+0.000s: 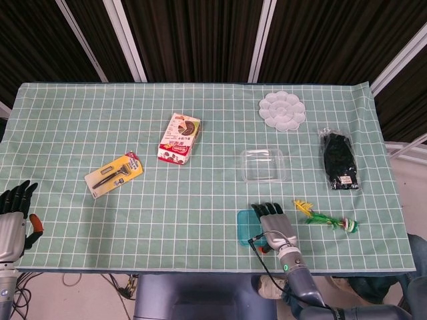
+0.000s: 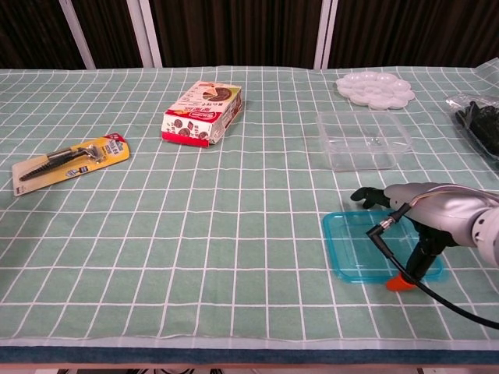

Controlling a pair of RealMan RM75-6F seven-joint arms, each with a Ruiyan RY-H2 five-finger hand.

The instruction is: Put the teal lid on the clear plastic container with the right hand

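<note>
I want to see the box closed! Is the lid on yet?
Not yet. The right hand is over the teal lid, which lies flat on the table. It does not grip the lid. Still left: lifting it and setting it on the open container behind.
</note>
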